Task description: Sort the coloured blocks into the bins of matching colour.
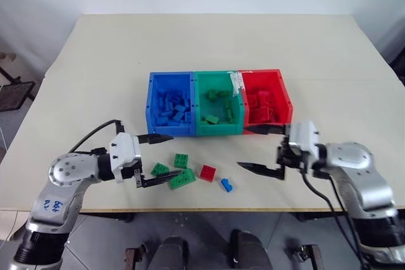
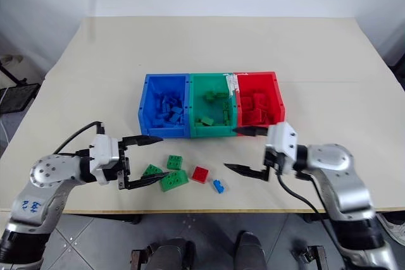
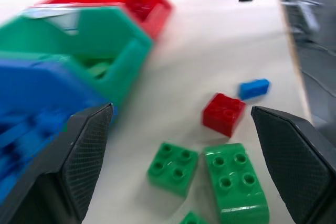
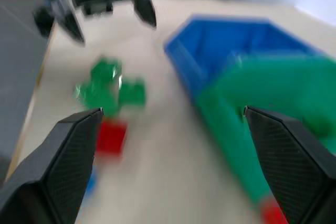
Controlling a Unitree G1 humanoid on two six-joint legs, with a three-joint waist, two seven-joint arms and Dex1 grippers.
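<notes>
Lying btwn both spread fingers, loose blocks (image 1: 190,172), L gripper (image 1: 155,159) nearest, R gripper (image 1: 261,148) apart, empty.

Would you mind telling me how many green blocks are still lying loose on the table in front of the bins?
3, clustered between the left gripper's fingers: a square one nearest the bins, an oblong one below it, and another partly hidden by a finger.

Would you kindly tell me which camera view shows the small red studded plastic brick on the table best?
The left wrist view: the small red studded plastic brick is near and sharp, its studs countable. Both eye views show it small, in front of the bins; the right wrist view shows a red blur.
</notes>
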